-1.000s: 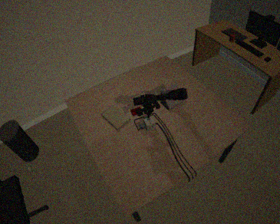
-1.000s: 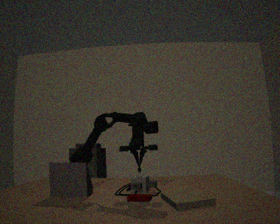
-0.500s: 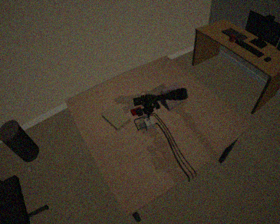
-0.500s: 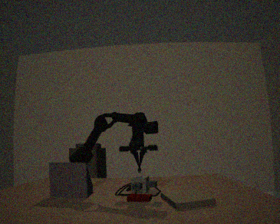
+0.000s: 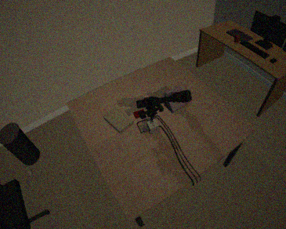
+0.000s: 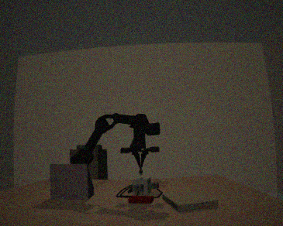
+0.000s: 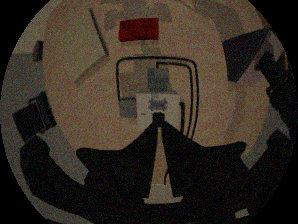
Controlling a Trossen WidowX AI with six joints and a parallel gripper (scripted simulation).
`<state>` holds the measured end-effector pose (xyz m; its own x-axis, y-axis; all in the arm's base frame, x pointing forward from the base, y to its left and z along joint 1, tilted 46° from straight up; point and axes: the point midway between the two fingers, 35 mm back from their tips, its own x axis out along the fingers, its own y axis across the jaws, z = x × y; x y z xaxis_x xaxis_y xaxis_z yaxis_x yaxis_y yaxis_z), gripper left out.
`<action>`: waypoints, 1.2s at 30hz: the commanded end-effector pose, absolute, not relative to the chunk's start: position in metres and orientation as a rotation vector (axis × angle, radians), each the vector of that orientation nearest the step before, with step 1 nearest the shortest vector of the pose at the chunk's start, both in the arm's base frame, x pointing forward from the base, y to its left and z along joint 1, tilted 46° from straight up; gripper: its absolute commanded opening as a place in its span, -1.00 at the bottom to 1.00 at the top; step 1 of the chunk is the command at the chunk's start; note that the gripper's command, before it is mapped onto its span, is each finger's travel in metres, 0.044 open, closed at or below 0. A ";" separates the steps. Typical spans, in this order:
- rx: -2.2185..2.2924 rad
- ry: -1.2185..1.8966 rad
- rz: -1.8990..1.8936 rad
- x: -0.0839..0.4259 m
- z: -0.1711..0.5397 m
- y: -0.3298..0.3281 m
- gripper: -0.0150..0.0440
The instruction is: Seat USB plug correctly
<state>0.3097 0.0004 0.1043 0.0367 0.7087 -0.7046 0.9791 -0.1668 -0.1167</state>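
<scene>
The white power cube (image 5: 153, 125) (image 6: 144, 187) (image 7: 144, 109) stands on the table with grey plugs on its sides, one at the far side (image 7: 158, 79) and one at the left (image 7: 128, 108) in the wrist view. A darker grey patch (image 7: 158, 104) shows on its top. My gripper (image 5: 152, 116) (image 6: 140, 169) (image 7: 158, 124) points straight down above the cube, nearly closed on the small dark USB plug (image 6: 140, 172). A small gap seems to show between plug and cube. The plug's way round, its metal end and the socket opening are too dark and small to tell.
Black cables (image 5: 172, 146) (image 7: 195, 82) loop around the cube and run across the table. A red block (image 5: 138, 114) (image 6: 141, 200) (image 7: 139, 30) lies beyond the cube. A flat grey slab (image 5: 119, 120) (image 6: 192, 204) and a large grey box (image 6: 69, 182) (image 7: 244, 54) stand farther out.
</scene>
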 end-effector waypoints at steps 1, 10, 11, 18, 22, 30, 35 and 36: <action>1.918 1.700 -0.923 0.310 0.103 0.000 -0.49; 1.917 1.697 -0.931 0.309 0.102 0.001 -0.49; 1.917 1.697 -0.932 0.309 0.102 0.001 -0.49; 1.916 1.694 -0.939 0.309 0.101 0.001 -0.49; 1.916 1.693 -0.943 0.309 0.101 0.002 -0.49; 1.915 1.690 -0.950 0.309 0.100 0.002 -0.49; 1.914 1.689 -0.955 0.309 0.100 0.002 -0.49; 1.914 1.688 -0.956 0.309 0.100 0.003 -0.49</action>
<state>0.3091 0.0027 0.1005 0.0316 0.6958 -0.7176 0.9753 -0.1785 -0.1302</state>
